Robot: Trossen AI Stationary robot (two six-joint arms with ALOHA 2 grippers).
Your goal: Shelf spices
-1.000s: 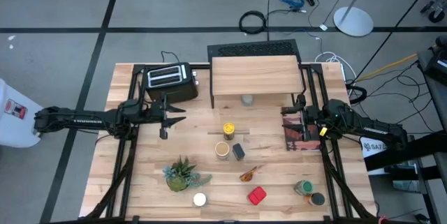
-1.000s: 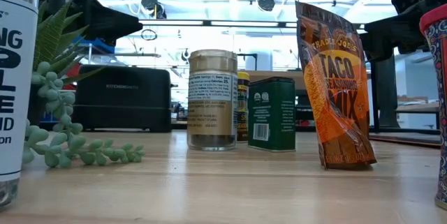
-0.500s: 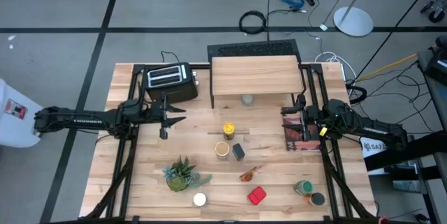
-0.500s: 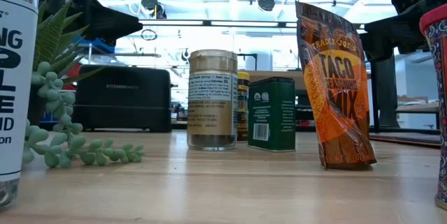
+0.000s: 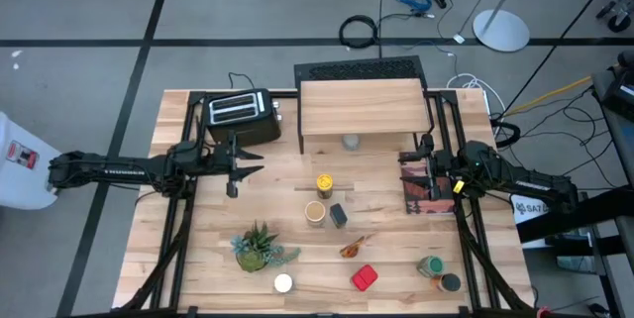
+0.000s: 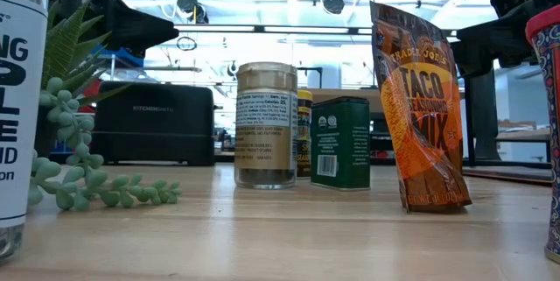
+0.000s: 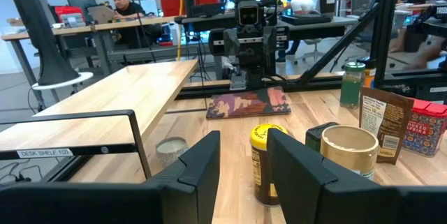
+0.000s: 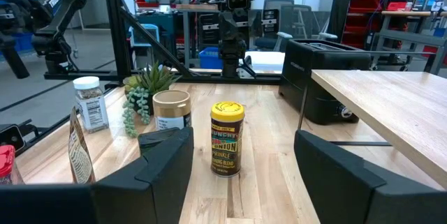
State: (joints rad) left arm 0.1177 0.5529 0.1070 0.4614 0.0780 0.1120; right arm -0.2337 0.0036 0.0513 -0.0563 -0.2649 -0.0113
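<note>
At the left edge of the surface (image 5: 178, 249) the left gripper (image 5: 236, 167) hovers just in front of the black toaster (image 5: 240, 115), its fingers (image 7: 202, 168) parted with nothing between them, apparently waiting. Toward the front edge sit a potted plant (image 5: 260, 247) and a white-capped shaker (image 5: 283, 283), the latter cut off in the low view. The shelf (image 5: 364, 108) stands at the back edge; a small jar (image 5: 350, 142) sits half tucked under its plank, hard to identify. In the middle, still loose and probably awaiting pickup, are the yellow-lidded jar (image 5: 324, 181), tan-lidded jar (image 5: 315, 212) and dark square tin (image 5: 339, 215); a taco seasoning packet (image 6: 420, 110) and red tin (image 5: 365, 277) lie nearer the front. The right gripper (image 5: 414, 169) waits near the right edge with fingers (image 8: 164, 158) spread wide and empty, above a flat patterned packet (image 5: 423, 191) that its arm partly hides.
</note>
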